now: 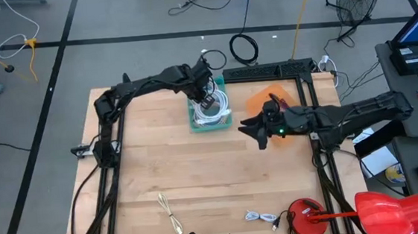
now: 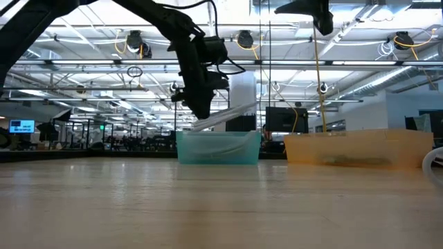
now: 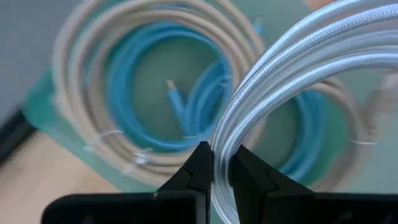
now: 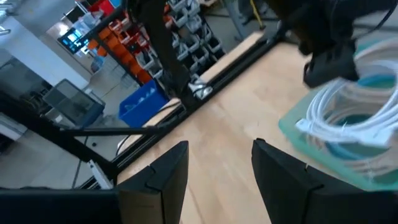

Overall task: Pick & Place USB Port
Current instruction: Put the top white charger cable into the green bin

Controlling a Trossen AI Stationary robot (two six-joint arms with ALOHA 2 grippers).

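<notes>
A coiled white braided USB cable [image 1: 212, 111] hangs over a teal bin [image 2: 218, 148] at the table's far middle. That bin holds a beige cable coil [image 3: 81, 124] and a blue cable [image 3: 180, 106]. My left gripper [image 3: 222, 171] is above the bin, shut on the white coil. An orange bin [image 1: 273, 101] stands to the teal bin's right. My right gripper [image 4: 217, 174] hovers open and empty in front of the orange bin, high above the table [image 1: 259, 130]. My left gripper pinches several strands of the white coil [image 3: 222, 146] between its two fingers [image 3: 198, 168], coming from above and pointing down. The coil [image 2: 225, 117] hangs tilted from the fingers at the level of the bin's rim. Whether its lowest loops touch the bin I cannot tell.
A beige cable [image 1: 170, 213] and a short white cable [image 1: 262, 217] lie on the bare wood near the table's near edge. A red object [image 1: 307, 218] sits at the near right corner. A black frame [image 1: 265, 71] runs along the far edge behind the bins.
</notes>
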